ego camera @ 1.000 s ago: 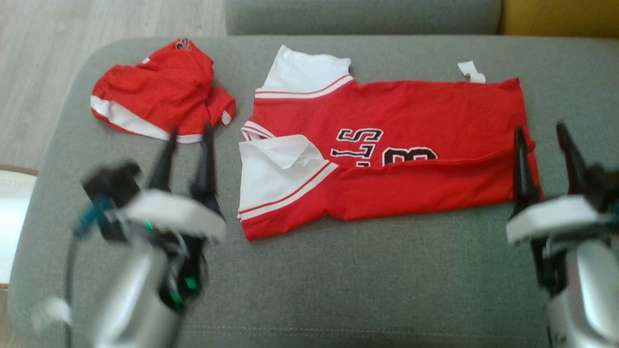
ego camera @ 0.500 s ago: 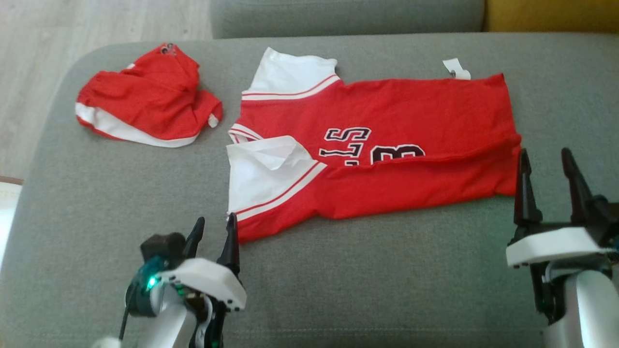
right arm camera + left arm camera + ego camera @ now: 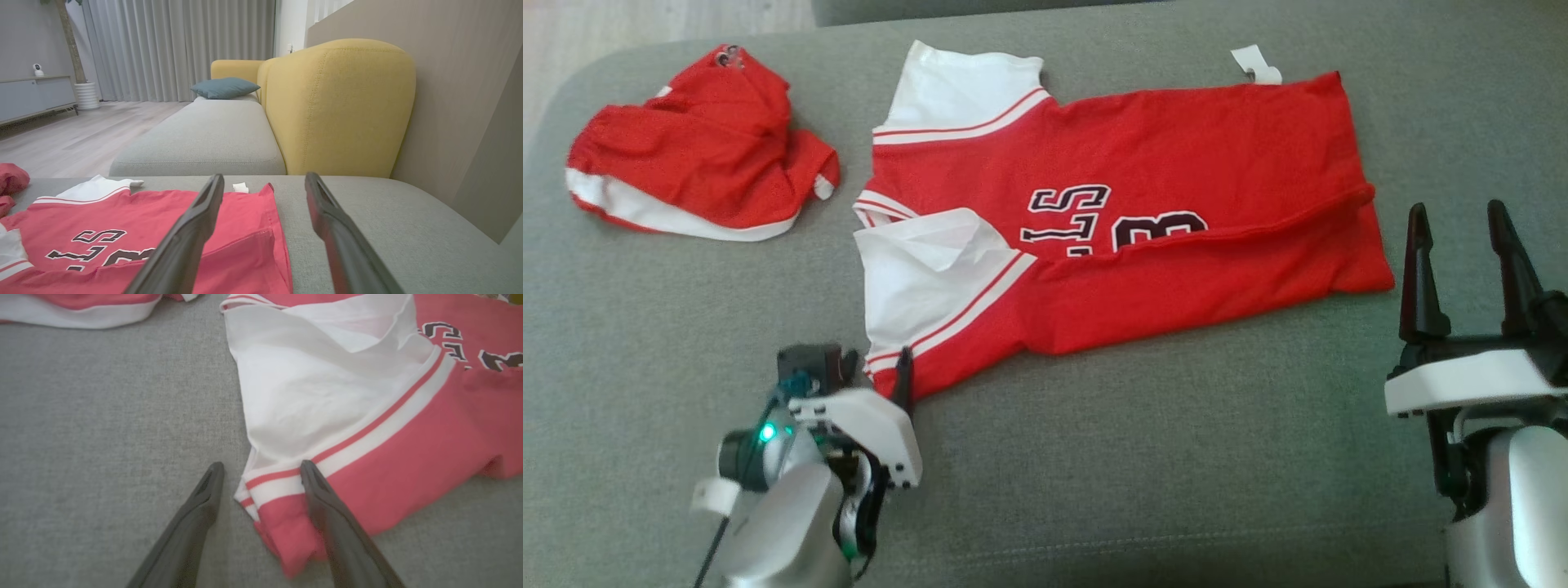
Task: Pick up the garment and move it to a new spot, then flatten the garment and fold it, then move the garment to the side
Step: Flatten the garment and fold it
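Observation:
A red jersey (image 3: pixel 1176 139) with white sleeves and black numbers lies flat across the grey sofa cushion (image 3: pixel 1094 474), its near long edge folded over. My left gripper (image 3: pixel 878 363) is open at the jersey's near-left corner. In the left wrist view the left gripper (image 3: pixel 261 465) straddles that corner of the jersey (image 3: pixel 388 457), with one finger (image 3: pixel 196 514) on bare cushion and the other over red cloth. My right gripper (image 3: pixel 1458 208) stands open and empty just right of the hem. In the right wrist view the right gripper (image 3: pixel 264 175) is beside the jersey (image 3: pixel 143 212).
Crumpled red shorts (image 3: pixel 694 163) with a white band lie at the cushion's far left. A white tag (image 3: pixel 1256 64) sticks out at the jersey's far edge. Beyond are a yellow armrest (image 3: pixel 339 106), a second grey seat (image 3: pixel 212 134) with a teal pillow (image 3: pixel 224 87), and wooden floor (image 3: pixel 73 130).
The head camera has tilted. My left gripper came down to the jersey's near-left corner. My right gripper came off the hem and now stands clear of it.

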Tool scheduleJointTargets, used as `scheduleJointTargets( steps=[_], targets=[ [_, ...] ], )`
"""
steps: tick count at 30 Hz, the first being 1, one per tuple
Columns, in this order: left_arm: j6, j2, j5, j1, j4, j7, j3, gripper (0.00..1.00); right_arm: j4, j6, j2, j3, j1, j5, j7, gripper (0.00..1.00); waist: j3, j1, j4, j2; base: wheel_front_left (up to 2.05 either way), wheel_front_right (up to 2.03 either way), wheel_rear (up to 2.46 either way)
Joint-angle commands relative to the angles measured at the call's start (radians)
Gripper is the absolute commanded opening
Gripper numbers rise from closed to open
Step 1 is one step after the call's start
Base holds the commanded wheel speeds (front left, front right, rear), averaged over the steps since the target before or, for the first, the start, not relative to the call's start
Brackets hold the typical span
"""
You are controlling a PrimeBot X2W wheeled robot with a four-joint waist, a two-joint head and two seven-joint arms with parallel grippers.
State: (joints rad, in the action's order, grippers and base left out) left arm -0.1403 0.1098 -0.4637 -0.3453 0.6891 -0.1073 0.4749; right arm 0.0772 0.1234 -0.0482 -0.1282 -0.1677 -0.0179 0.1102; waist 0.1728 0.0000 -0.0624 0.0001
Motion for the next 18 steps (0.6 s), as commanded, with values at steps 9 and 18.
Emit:
scheduleJointTargets(
  steps=[9,18],
  targets=[
    [0.041,0.013,0.009,-0.064,0.062,0.031,0.012,0.0,-0.027,0.007,-0.002,-0.011,-0.037,0.022,-0.03,1.0,0.019,0.0,-0.018,-0.0001,0.0,0.0,0.0],
    [0.015,0.011,0.035,-0.091,-0.054,-0.107,0.007,0.0,0.161,0.007,-0.002,-0.128,-0.076,-0.061,-0.166,1.0,0.019,0.0,0.031,-0.0001,0.0,0.0,0.0]
  ],
)
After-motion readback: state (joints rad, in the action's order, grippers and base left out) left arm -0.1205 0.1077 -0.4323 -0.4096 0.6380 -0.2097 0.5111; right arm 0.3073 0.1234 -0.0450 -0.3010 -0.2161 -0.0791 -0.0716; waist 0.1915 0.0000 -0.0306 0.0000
